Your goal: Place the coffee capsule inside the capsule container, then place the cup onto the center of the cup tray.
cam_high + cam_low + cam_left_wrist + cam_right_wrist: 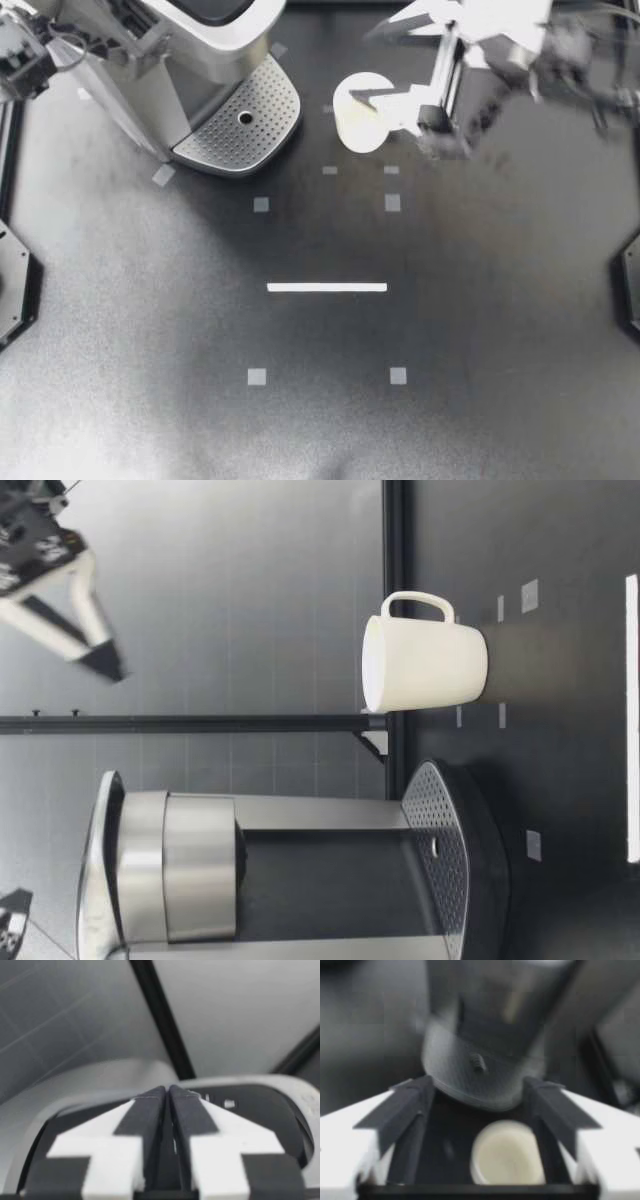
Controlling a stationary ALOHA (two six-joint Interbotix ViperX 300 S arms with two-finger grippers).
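Note:
A white cup [362, 112] stands upright on the table, to the right of the coffee machine's perforated cup tray [245, 125]. My right gripper [362, 65] hangs open, high above the cup, and is blurred. In the right wrist view the cup [507, 1157] lies below, between the open fingers [402, 1112], with the cup tray [475, 1072] ahead. The low view shows the cup [425, 665] with its handle away from the machine and my right gripper [100, 658] well above it. My left gripper [167, 1097] is shut over the machine's top. No capsule shows.
The silver coffee machine [190, 40] fills the back left corner, with my left arm [25, 60] beside it. A white tape strip [327, 287] and small grey squares mark the table's middle.

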